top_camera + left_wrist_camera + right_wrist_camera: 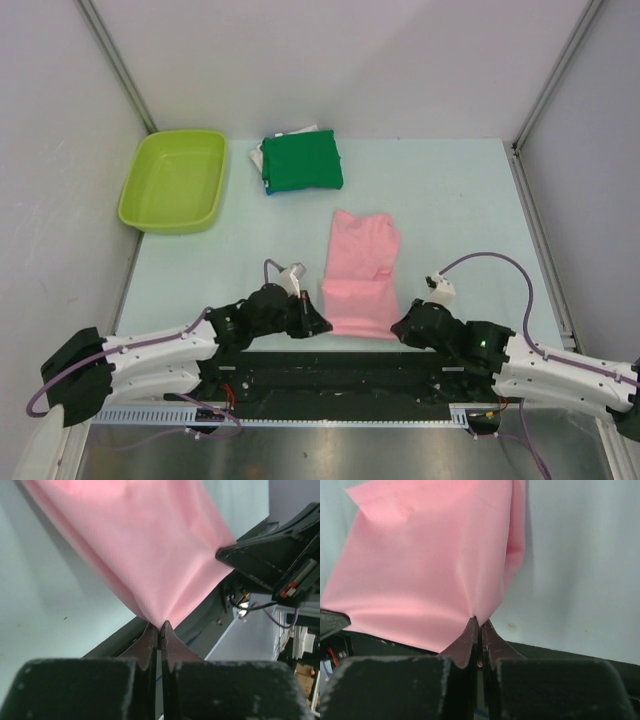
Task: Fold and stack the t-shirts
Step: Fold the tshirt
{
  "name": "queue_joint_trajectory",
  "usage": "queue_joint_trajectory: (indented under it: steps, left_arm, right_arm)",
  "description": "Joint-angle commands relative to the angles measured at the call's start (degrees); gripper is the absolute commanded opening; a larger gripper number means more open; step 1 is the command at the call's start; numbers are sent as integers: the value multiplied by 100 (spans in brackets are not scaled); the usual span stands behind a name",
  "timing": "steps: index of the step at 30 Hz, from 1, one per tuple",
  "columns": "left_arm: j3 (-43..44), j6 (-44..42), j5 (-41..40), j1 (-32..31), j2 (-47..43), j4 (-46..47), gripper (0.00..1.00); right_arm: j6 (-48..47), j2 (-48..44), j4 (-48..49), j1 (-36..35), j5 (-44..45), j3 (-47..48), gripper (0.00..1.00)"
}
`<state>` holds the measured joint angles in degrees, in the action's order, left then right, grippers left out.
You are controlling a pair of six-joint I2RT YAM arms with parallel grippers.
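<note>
A light pink t-shirt [360,275] lies as a long narrow strip in the middle of the table, its near end at the table's front edge. My left gripper [322,325] is shut on the near left corner of the pink t-shirt [150,550], the cloth pinched at the fingertips [151,632]. My right gripper [397,328] is shut on the near right corner of the same pink t-shirt [430,565]. A stack of folded t-shirts [302,162], dark green on top with white and blue edges showing, lies at the back.
A lime green plastic tub [175,180] stands at the back left, next to the folded stack. White walls with metal posts close the table on both sides. The black base rail [340,375] runs along the near edge under the grippers.
</note>
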<state>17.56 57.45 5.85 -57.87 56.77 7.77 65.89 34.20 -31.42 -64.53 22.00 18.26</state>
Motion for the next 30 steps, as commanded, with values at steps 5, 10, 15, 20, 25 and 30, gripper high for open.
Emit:
queue_joint_trajectory:
  steps: [5, 10, 15, 20, 25, 30]
  left_arm:
    - [1855, -1069, -629, 310, 114, -1278, 0]
    - [2427, -1473, -322, 943, 448, -1199, 0]
    - [2945, -1623, 47, 1514, 1001, -945, 0]
    - [3271, -1632, 390, 1769, 1660, -435, 0]
    - [3596, -1509, 672, 1902, 2503, -13, 0]
    - [3904, -1413, 804, 2016, 3049, 145, 0]
  right_arm:
    - [-1419, 1045, 793, 360, 1246, 1601, 0]
    - [-2430, 1300, 1612, 1521, 211, 1953, 0]
    - [-2809, 1844, 2323, 2645, -703, 2146, 0]
    - [-2818, 2556, 2965, 3271, -1320, 2357, 0]
    - [-2766, 3355, 3466, 3727, -1795, 2559, 0]
    - [-2722, 3892, 3687, 4010, -2138, 2866, 0]
